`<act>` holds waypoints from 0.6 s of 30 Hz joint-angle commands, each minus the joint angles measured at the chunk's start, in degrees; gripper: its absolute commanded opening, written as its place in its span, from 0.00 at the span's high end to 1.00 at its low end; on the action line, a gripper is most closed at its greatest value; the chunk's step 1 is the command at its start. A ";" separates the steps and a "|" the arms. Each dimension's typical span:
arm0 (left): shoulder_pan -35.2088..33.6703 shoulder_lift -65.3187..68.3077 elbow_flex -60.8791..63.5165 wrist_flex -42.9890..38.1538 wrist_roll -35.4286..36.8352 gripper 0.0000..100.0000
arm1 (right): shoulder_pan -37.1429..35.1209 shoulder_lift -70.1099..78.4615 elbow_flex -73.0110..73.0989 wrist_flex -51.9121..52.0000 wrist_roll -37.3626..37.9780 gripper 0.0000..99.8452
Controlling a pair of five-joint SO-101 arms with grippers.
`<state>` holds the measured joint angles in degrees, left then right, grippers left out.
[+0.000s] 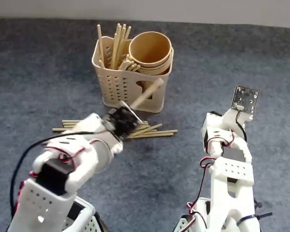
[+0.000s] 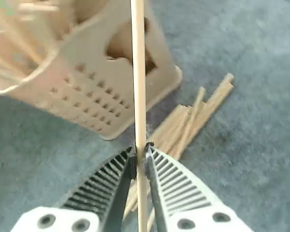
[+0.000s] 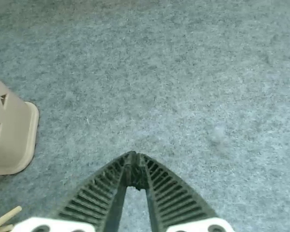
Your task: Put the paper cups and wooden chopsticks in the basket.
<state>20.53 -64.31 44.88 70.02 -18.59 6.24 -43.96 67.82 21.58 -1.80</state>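
**Left gripper** [image 2: 140, 151]: the jaws were clamped on a single wooden chopstick [image 2: 137, 72], narrowed to the stick's thickness. The stick ran straight out from the fingertips toward the basket [image 2: 87, 92].

**Right gripper** [image 3: 134, 162]: the jaws were closed on nothing, with their tips meeting above the bare desk [image 3: 208, 72]. A lower corner of the basket [image 3: 9, 140] lay near.

**High view:** the basket [image 1: 116, 89] stood toward the far edge of the desk [image 1: 38, 72]. A stack of paper cups [image 1: 150, 48] sat in the half nearer the right arm, and a bundle of upright chopsticks [image 1: 116, 46] in the other half. The held chopstick [image 1: 150, 92] rose at a slant from the left gripper [image 1: 131, 108], and its free end crossed the basket's front wall below the rim; contact could not be judged.

**Loose chopsticks** [image 1: 154, 131]: these lay flat on the desk just in front of the basket, partly under the left gripper. The left wrist view showed their ends [image 2: 193, 116] fanned out beside the basket's base.
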 commanded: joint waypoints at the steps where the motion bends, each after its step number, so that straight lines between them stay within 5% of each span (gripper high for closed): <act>1: -4.18 -1.27 -7.60 -0.18 2.46 0.99 | -0.48 -0.84 -0.48 -1.27 0.79 0.99; 10: -5.05 -1.71 -14.90 -1.49 7.65 0.99 | -0.48 -0.84 -0.48 -1.27 0.79 0.99; 18: -8.48 -1.71 -15.16 -13.63 11.69 0.99 | -0.48 -0.84 -0.48 -1.27 0.79 0.99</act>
<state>15.16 -65.27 32.22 63.16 -9.10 6.24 -43.96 67.82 21.58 -1.80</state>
